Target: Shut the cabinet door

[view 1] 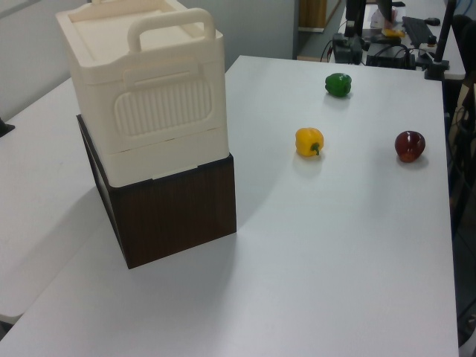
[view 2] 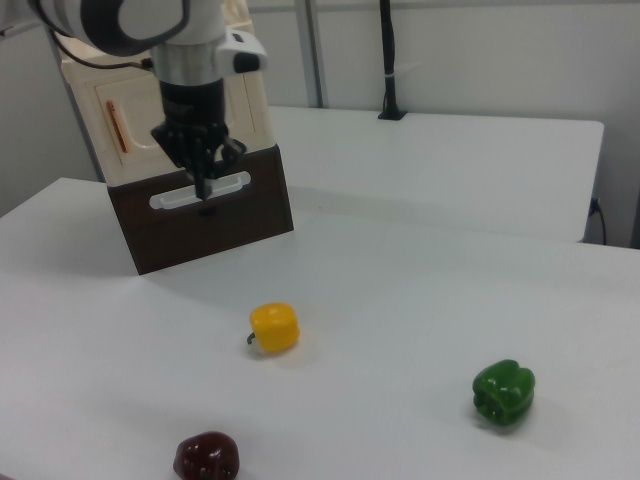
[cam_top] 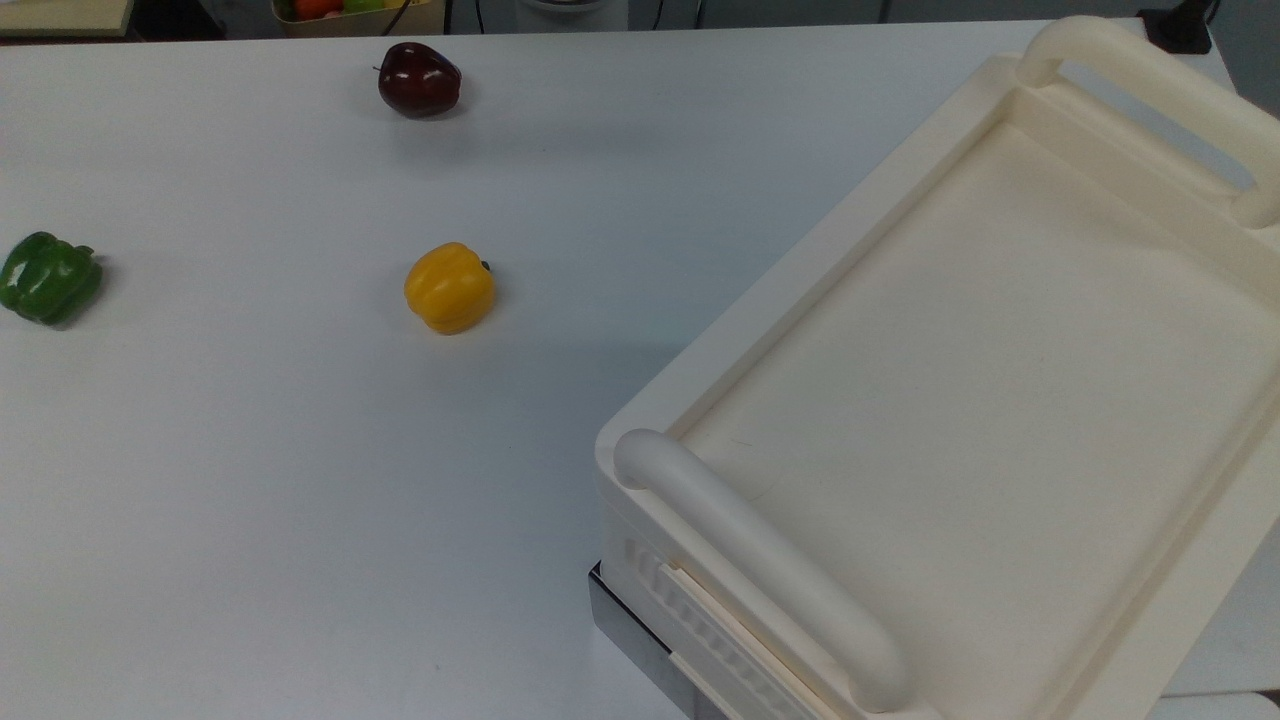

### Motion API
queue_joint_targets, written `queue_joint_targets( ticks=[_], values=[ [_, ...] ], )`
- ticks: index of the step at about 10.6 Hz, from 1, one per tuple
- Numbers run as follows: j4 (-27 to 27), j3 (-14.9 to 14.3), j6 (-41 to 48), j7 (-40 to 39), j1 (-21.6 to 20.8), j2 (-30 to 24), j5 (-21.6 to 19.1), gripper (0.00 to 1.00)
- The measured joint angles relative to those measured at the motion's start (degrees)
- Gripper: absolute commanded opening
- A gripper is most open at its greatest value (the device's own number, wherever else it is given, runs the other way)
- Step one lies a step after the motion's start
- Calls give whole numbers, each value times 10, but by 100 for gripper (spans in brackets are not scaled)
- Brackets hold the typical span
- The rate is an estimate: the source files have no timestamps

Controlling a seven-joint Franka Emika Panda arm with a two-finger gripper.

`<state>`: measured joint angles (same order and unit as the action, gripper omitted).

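Observation:
The cabinet (cam_top: 760, 300) is a big cream box with a recessed top and two tube handles, standing on a dark brown base (view 1: 175, 212). In the right view the cabinet door (view 2: 135, 120) is a flat cream panel with a copper handle strip (view 2: 117, 127). It looks flush with the cabinet's front. My gripper (view 2: 205, 198) hangs in front of the cabinet (view 2: 250, 105), to the right view's right of the door's handle strip. Its fingers point down, shut with nothing between them, and the tips are level with the base's white bar handle (view 2: 170, 198).
On the white table lie a yellow pepper (cam_top: 449, 288), a green pepper (cam_top: 48, 278) and a dark red apple (cam_top: 419, 80). They lie well apart from the cabinet. A bin of produce (cam_top: 355, 12) sits past the table's far edge.

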<state>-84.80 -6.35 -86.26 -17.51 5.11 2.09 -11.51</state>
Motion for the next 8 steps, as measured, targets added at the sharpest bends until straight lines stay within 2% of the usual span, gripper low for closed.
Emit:
queue_joint_targets(
  ticks=[1, 2, 3, 8],
  values=[
    [3, -3, 0, 0, 12, 0, 0, 12],
    [6, -5, -6, 1, 20, 0, 0, 41],
    [7, -5, -20, 8, 23, 0, 0, 99],
    [8, -6, -28, 20, 23, 1, 1, 100]
  ],
)
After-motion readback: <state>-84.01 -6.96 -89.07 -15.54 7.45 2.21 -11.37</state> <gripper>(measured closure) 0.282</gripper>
